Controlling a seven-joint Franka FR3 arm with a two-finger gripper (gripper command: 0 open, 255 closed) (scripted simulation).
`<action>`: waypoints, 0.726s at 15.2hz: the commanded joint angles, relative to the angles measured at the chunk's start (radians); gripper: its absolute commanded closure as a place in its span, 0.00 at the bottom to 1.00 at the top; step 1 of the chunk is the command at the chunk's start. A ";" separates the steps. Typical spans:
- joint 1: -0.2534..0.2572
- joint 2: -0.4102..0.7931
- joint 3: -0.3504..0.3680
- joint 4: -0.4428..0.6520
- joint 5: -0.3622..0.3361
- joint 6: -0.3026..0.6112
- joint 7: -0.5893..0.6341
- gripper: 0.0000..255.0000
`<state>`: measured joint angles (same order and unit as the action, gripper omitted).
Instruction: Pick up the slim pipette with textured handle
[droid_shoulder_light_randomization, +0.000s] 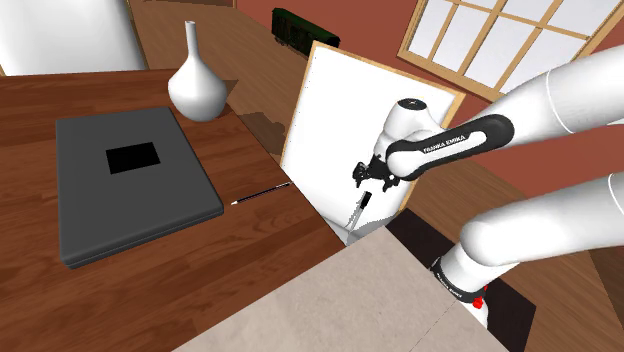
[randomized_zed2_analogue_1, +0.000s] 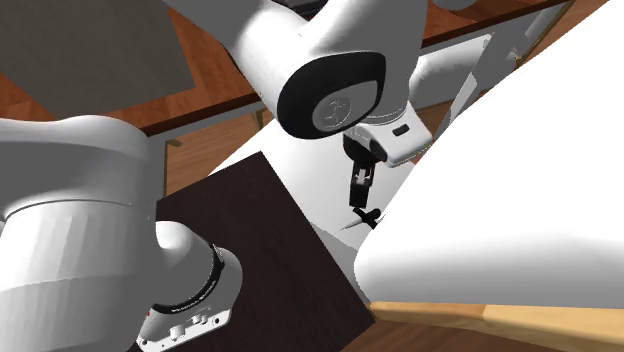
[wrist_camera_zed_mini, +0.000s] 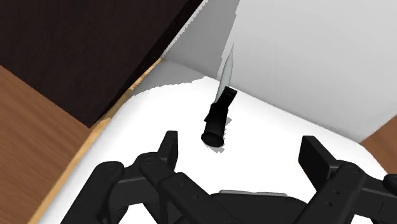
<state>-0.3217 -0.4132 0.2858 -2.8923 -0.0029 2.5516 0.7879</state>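
The wrist view is showing the jaws standing wide apart, gripping nothing. The black-handled pipette (wrist_camera_zed_mini: 216, 118) is lying between them, touching neither, over the white board (wrist_camera_zed_mini: 305, 57). The shoulder view is adding a grey slab (droid_shoulder_light_randomization: 130, 185), a vase (droid_shoulder_light_randomization: 197, 85) and a thin stick (droid_shoulder_light_randomization: 258, 193) on the worktop (droid_shoulder_light_randomization: 200, 290) beside the board. The arm (droid_shoulder_light_randomization: 455, 140) is showing "FRANKA EMIKA".

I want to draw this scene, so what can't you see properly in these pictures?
- Pipette: in the wrist view its black handle is too dark to show any texture.
- Thin black stick: in the shoulder view it is too small to tell what it is.
- Dark green thing: in the shoulder view it is partly hidden behind the white board.
- Table: in the second exterior view it is mostly hidden by the arm.
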 joint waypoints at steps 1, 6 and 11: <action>-0.065 0.094 0.038 -0.011 -0.034 0.115 0.114 0.00; -0.352 0.356 0.193 0.006 -0.409 0.352 0.601 0.00; -0.398 0.489 0.151 0.059 -0.802 0.388 0.901 0.00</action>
<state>-0.7166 0.0447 0.4515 -2.8485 -0.7081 2.9343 1.6135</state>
